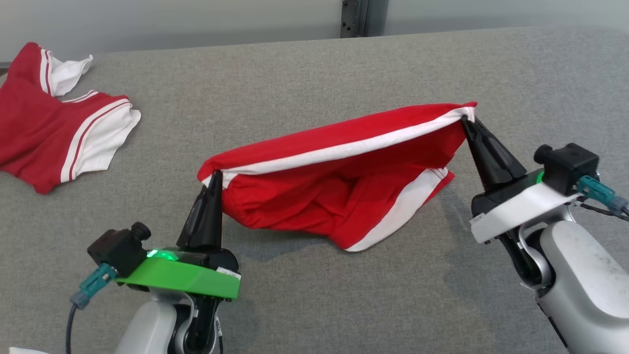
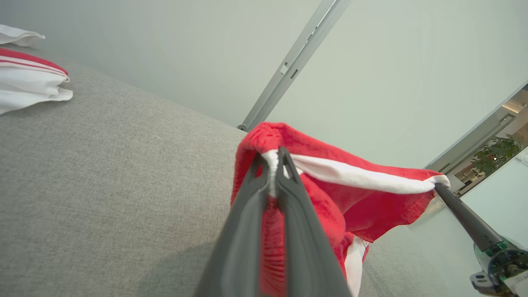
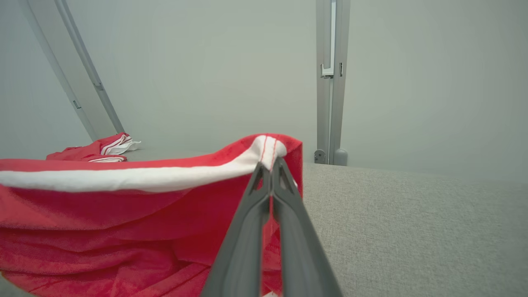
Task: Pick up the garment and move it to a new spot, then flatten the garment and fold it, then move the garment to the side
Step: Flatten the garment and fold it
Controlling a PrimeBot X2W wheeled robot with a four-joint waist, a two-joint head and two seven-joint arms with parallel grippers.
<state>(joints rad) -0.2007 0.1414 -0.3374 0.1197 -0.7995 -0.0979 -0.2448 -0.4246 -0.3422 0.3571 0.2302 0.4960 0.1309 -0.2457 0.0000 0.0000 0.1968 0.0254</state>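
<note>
The left hand (image 1: 214, 174), at 7 o'clock in the head view, has its two dark fingers pressed together on the near-left corner of the garment (image 1: 339, 182), pinching the white band where it meets the red cloth. In the left wrist view a strip of red fabric runs down between the fingers. The right hand (image 1: 464, 119), at 3 o'clock, is likewise pinched shut on the opposite corner, its tips gripping the white band at the stitched seam.

The garment hangs between the two hands at the middle of the counter (image 1: 314, 73). Its red and white top edge is pulled nearly taut from 8 o'clock up to 2 o'clock. The rest sags below in red folds, with a white side stripe showing toward 5 o'clock. Whether the lowest fold touches the counter cannot be told.

A small label (image 2: 519, 280) on the right hand's body carries print too small to read.

A second garment (image 1: 54, 128), red with white stripes, lies crumpled at 10 o'clock, well apart, near the counter's far-left edge. Bare grey cloth surface lies open at 12 o'clock, 2 o'clock and 6 o'clock. The far edge meets a pale wall (image 1: 196, 19) with a metal post (image 1: 355, 17) at 12 o'clock.
</note>
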